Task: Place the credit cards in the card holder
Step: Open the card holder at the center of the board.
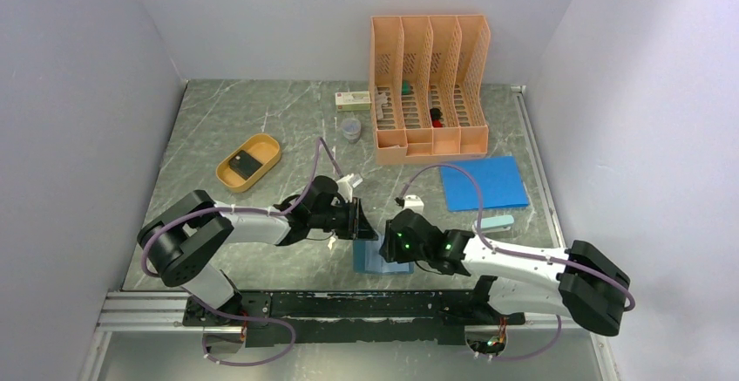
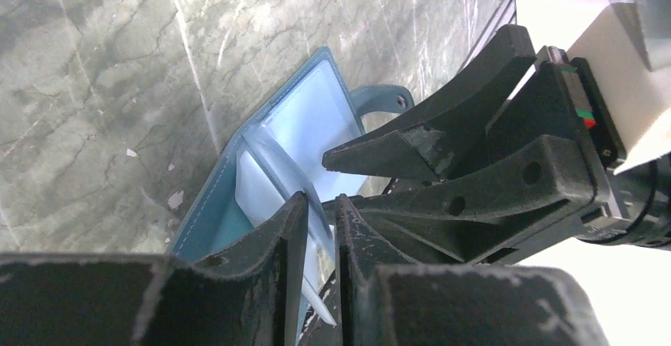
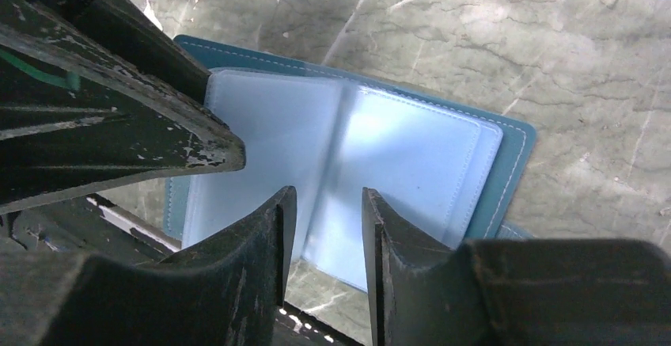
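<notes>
The teal card holder (image 1: 376, 261) lies open on the table near the front edge, its clear inner pockets (image 3: 411, 156) facing up. My left gripper (image 2: 320, 203) stands over its left half, jaws only slightly apart, and a raised clear pocket leaf (image 2: 277, 164) passes between them. My right gripper (image 3: 328, 199) hovers open over the middle of the card holder with nothing between its fingers (image 3: 269, 219). The two grippers nearly meet above it, left (image 1: 359, 221) and right (image 1: 388, 231). One dark credit card (image 1: 247, 164) lies in the orange oval tray (image 1: 266, 147), far left of both grippers.
An orange file organizer (image 1: 429, 89) stands at the back. A bright-blue sheet (image 1: 484, 182) lies at the right, a pale teal item (image 1: 494, 222) below it. A small white box (image 1: 353, 98) and a grey cup (image 1: 350, 128) sit at the back centre.
</notes>
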Available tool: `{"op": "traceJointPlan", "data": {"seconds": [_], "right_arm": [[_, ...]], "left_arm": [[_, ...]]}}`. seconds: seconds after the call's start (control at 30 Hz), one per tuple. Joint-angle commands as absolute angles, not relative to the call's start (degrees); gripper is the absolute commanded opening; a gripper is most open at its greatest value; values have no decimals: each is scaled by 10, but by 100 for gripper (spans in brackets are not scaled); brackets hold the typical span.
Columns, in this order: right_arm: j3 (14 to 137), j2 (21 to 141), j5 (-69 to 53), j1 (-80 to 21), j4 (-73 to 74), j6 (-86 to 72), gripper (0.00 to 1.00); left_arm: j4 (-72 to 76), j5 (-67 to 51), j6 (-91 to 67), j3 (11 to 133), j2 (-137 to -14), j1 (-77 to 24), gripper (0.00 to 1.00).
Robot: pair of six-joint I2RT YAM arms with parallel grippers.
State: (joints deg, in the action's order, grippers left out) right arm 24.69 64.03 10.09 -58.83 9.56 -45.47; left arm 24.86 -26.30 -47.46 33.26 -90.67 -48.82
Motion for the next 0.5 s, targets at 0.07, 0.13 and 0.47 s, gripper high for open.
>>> {"op": "traceJointPlan", "data": {"seconds": [0.07, 0.13, 0.47], "right_arm": [[226, 611, 118, -581, 102, -473, 40], [221, 605, 116, -579, 100, -476, 40], [210, 592, 105, -574, 89, -480, 41]], "left_arm": [[309, -293, -493, 320, -907, -485, 24], [321, -298, -497, 318, -910, -485, 25], [344, -307, -504, 315, -932, -485, 25]]}}
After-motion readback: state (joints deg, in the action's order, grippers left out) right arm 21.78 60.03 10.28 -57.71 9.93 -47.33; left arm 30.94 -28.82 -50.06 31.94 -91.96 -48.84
